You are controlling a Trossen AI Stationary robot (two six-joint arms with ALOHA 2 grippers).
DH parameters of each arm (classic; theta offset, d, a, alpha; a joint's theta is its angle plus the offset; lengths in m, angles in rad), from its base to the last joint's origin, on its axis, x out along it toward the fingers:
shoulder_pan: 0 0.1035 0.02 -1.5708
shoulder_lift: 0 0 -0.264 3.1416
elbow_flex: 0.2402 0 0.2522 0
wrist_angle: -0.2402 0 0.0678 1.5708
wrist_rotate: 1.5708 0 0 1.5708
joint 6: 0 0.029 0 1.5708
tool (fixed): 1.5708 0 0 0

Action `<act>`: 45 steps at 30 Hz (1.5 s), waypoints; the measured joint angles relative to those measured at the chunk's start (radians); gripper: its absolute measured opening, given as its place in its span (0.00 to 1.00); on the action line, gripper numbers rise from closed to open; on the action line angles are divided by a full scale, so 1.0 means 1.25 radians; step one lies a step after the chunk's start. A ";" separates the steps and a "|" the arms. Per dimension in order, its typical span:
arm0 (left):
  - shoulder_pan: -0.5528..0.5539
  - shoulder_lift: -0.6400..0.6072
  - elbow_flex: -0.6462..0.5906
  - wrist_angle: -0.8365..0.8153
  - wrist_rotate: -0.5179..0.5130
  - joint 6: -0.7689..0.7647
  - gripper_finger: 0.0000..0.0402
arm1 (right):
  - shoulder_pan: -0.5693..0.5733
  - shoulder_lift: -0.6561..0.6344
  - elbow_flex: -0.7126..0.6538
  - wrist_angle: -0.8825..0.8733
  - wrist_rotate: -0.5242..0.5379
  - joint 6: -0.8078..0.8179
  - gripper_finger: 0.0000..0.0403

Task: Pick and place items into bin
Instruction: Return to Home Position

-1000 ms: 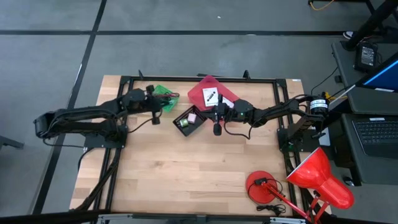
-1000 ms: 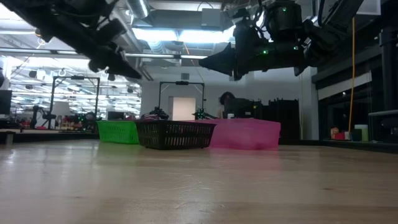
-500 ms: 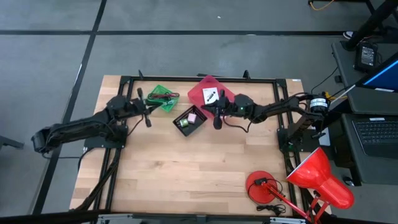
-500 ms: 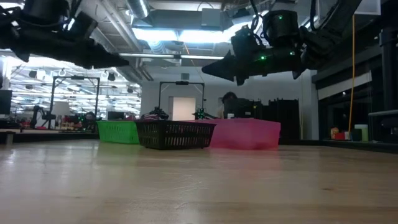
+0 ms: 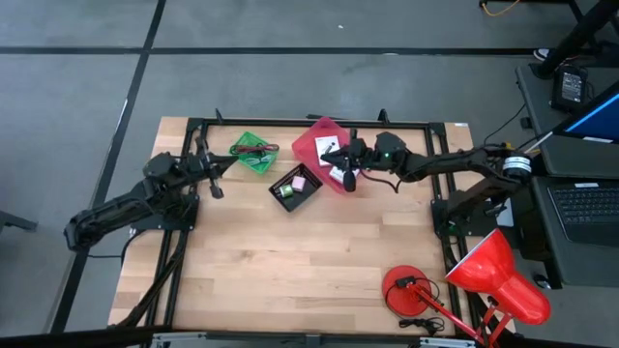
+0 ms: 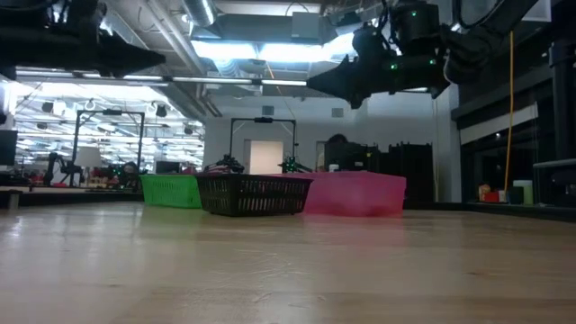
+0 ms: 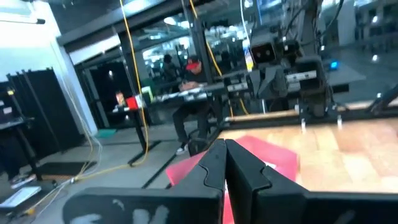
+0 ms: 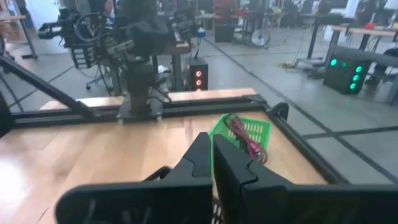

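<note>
nothing loose shows on the tabletop (image 5: 290, 271). the items sit in the three bins near its 12 o'clock edge. the maroon cord (image 5: 253, 151) lies in the green bin (image 5: 263, 164), the tiny pink cube (image 5: 300, 181) in the black basket (image 5: 290, 174), and a white card (image 5: 326, 149) with a black mark in the red bin (image 5: 314, 135).

the left gripper (image 5: 215, 180) hovers just at 9 o'clock of the green bin, clear of it. the left wrist view shows its fingers pressed together on nothing. the right gripper (image 5: 344, 166) hangs over the 4 o'clock part of the red bin, beside the card, closed and empty too. it points toward 9 o'clock, with the green bin and cord ahead of it in its own wrist view. in the low view both grippers are high above the bins.

so what counts is each gripper's place against its nearest bin. i judge the sorting done and the coming move a retreat away from the bins, the left arm toward 8 o'clock and the right toward 3 o'clock. the right one has the tighter start, being above a bin wall and the card. a level or rising pull-back should clear it. the red desk lamp (image 5: 493, 275) stands at 5 o'clock, well apart from both.
</note>
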 joint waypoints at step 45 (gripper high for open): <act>-0.237 -0.102 -0.108 -0.060 -0.191 -0.107 0.00 | 0.124 -0.178 -0.357 0.303 0.052 0.023 0.00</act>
